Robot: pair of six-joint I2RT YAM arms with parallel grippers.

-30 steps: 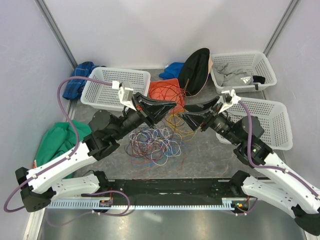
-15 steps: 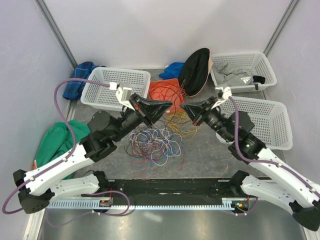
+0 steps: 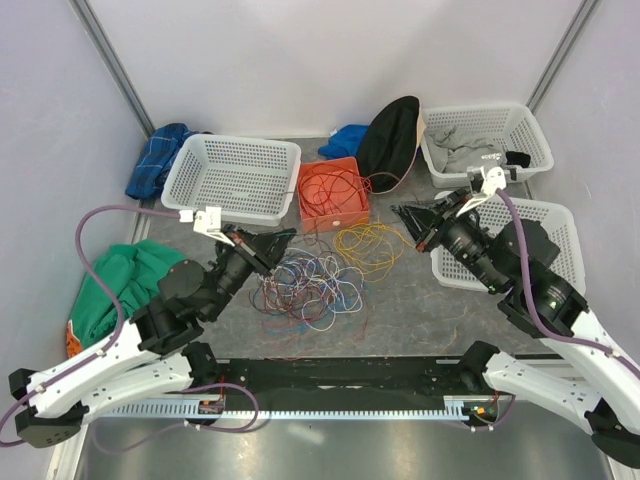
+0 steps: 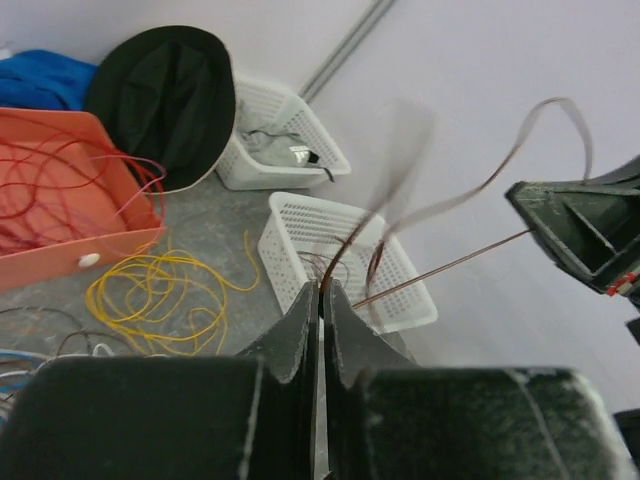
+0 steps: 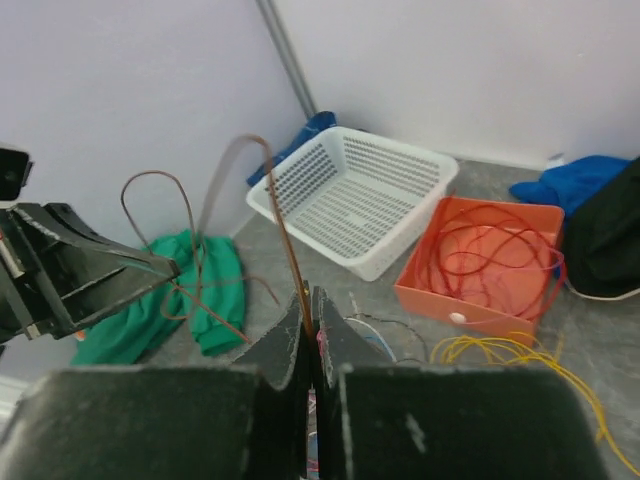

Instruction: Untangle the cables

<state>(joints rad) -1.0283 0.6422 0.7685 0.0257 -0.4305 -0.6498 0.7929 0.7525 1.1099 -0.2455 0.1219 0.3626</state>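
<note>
left gripper (image 4: 320, 292) and right gripper (image 5: 311, 302) both pinch one brown wire (image 4: 450, 264); draw apart slowly, clear of the cables (image 3: 305, 280).

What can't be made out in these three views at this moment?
Top view: the thin brown wire held between the left end effector and the right end effector is too fine to trace.
Left wrist view: that wire's upper loop is motion-blurred.
Right wrist view: the multicoloured pile of thin cables is mostly hidden behind the end effector's own black body.
</note>
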